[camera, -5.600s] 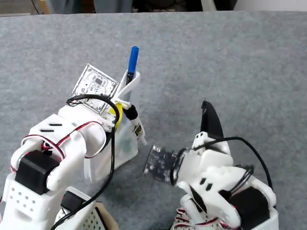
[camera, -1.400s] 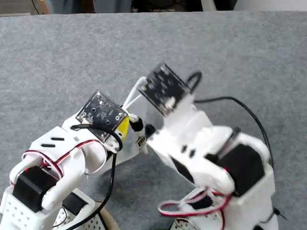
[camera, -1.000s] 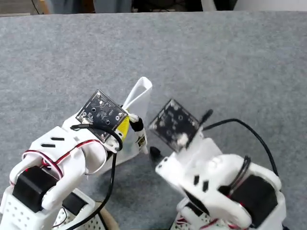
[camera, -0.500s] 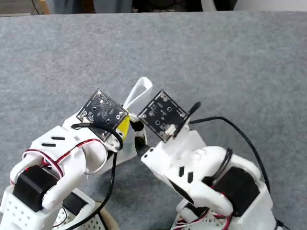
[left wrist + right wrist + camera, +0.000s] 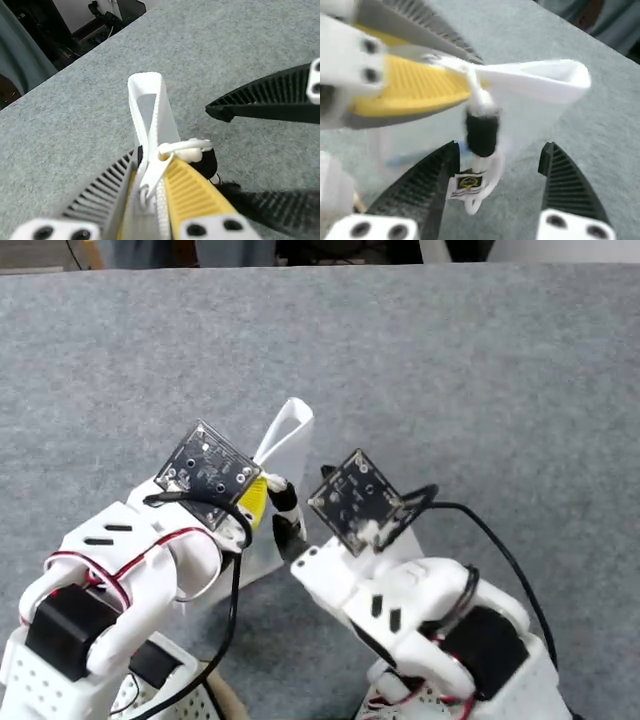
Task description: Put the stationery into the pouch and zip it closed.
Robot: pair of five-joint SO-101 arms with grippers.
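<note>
The left end effector (image 5: 150,172) is pinched shut on the top edge of the white pouch (image 5: 167,117), at the zipper pull (image 5: 152,176). The right end effector (image 5: 501,147), spread wide and holding nothing, straddles the black toggle (image 5: 480,131) beside the pouch. The pouch stands on the grey surface (image 5: 500,360), its far end gaping; a faint blue shape (image 5: 402,160) shows through its wall.

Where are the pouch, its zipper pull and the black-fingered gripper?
pouch (image 5: 165,117), left wrist view, its white rim.
zipper pull (image 5: 152,175), left wrist view, its white tab.
right gripper (image 5: 501,147), right wrist view, midway between its open fingertips.
</note>
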